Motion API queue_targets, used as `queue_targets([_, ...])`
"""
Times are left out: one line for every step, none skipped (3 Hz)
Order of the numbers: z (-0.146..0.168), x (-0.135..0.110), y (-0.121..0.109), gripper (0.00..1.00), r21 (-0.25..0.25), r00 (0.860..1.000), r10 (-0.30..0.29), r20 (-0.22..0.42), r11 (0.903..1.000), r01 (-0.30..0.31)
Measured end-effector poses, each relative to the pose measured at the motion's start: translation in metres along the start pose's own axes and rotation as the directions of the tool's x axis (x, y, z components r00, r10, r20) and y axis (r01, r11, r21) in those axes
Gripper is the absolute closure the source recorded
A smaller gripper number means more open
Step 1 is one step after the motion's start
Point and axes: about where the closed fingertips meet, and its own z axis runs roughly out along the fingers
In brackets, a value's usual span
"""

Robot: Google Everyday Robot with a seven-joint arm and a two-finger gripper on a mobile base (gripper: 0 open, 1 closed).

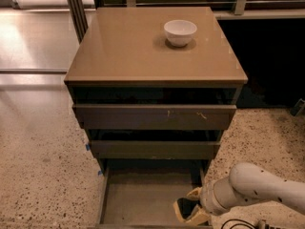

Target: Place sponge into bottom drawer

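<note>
The bottom drawer (143, 199) is pulled out, showing a flat grey floor with thin sides. My gripper (189, 206) reaches in from the right on a white arm and hangs over the drawer's front right corner. Its yellow foam pads (194, 193) stand on either side of a small dark block with a yellowish edge, the sponge (183, 207), and it is shut on it. I cannot tell whether the sponge touches the drawer floor.
A white bowl (180, 32) stands on the brown cabinet top (143, 51) at the back right. The two upper drawers (152, 117) are slightly ajar. Speckled floor lies on both sides, with a dark area behind to the right.
</note>
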Motion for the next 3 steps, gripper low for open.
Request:
queue_targets([0.023,-0.017,-0.006,1.0,-0.041,0.999,-0.048,0.017,0.998,0.049])
queue_targets([0.072,-0.047,-0.021,1.0,-0.109,0.992,-0.107,0.066,0.9875,0.114])
queue_targets([0.074,-0.047,-0.02,1.0,-0.104,0.992,-0.106,0.067,0.9882,0.113])
